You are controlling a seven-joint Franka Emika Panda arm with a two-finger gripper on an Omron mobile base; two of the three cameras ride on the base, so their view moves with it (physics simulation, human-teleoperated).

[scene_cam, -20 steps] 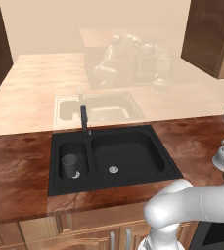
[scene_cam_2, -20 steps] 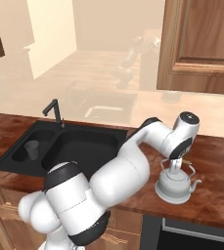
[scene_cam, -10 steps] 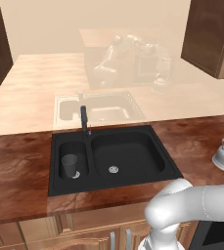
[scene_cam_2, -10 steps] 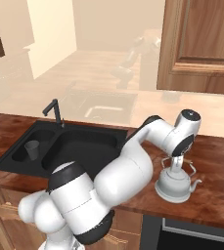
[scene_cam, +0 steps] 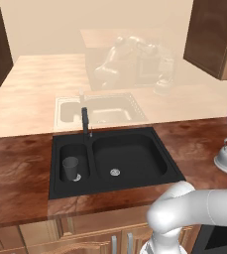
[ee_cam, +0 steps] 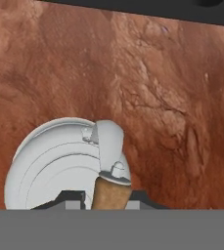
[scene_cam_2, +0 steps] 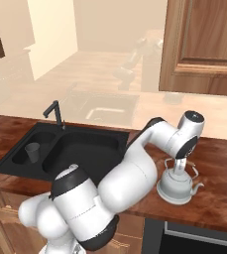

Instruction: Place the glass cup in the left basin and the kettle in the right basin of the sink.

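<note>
- While the cup [scene_cam: 70,167] stands upright in the left basin [scene_cam: 75,149] of the sink [scene_cam_2: 16,149], beside the drain, the kettle [scene_cam_2: 177,184] sits on the counter [scene_cam_2: 219,168] well right of the sink, near the front edge.
- The kettle is squat and dome-shaped, silvery-white, with a wide round base, a short spout and a thin arched handle on top — ringed like a shell seen from above.
- The cup is small, grey and see-through, tapering slightly toward its base.
- The right basin [scene_cam: 130,156] is black, with a round silver drain.
- The gripper [scene_cam_2: 179,167] hangs directly over the kettle at its handle; its jaws are narrowed around the handle, but whether they actually clamp it I cannot tell.
</note>
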